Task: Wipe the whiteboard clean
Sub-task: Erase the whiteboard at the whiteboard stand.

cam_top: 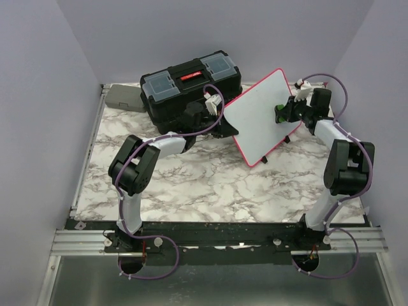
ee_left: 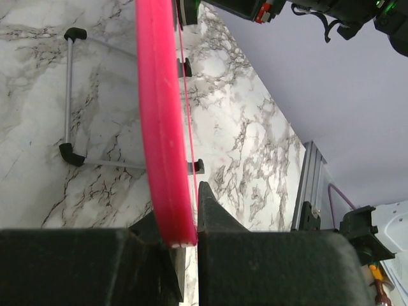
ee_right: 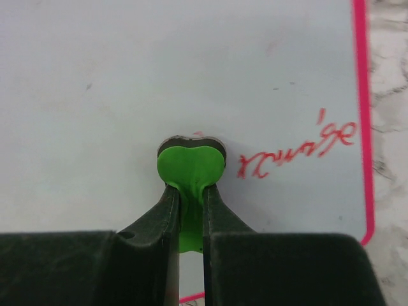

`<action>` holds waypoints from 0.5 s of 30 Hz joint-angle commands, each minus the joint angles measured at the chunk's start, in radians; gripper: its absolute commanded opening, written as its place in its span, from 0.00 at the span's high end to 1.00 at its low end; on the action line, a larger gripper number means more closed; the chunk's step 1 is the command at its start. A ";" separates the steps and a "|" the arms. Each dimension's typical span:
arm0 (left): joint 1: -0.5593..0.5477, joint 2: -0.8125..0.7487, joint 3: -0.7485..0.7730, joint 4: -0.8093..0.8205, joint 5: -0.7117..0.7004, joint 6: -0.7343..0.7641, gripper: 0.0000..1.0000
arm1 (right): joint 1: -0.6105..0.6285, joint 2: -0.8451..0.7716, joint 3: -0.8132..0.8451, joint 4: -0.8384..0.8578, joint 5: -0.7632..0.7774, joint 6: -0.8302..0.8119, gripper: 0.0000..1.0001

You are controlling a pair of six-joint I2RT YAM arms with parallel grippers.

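The whiteboard (cam_top: 255,118), white with a pink frame, stands tilted right of the table's middle. My left gripper (cam_top: 224,121) is shut on the left edge of its frame. In the left wrist view the pink frame (ee_left: 156,115) runs edge-on down between the jaws of the left gripper (ee_left: 185,236). My right gripper (cam_top: 284,115) is shut on a green eraser (ee_right: 191,162), whose dark pad is pressed against the white face (ee_right: 127,76). Red handwriting (ee_right: 296,150) lies just right of the eraser, near the frame's corner. The board's wire stand with black feet (ee_left: 68,95) rests on the marble.
A black toolbox (cam_top: 191,86) with a red latch sits behind the board at the back. A grey box (cam_top: 124,97) lies in the back left corner. Purple walls close in on three sides. A metal rail (ee_left: 312,185) borders the marble tabletop.
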 commanded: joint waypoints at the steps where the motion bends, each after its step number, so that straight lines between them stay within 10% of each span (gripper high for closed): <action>1: -0.040 0.027 0.026 -0.025 0.142 -0.019 1.00 | 0.038 -0.006 -0.002 -0.156 -0.325 -0.176 0.99; 15: -0.040 0.019 0.029 -0.042 0.131 -0.016 1.00 | 0.301 -0.153 -0.096 0.127 0.053 -0.047 0.99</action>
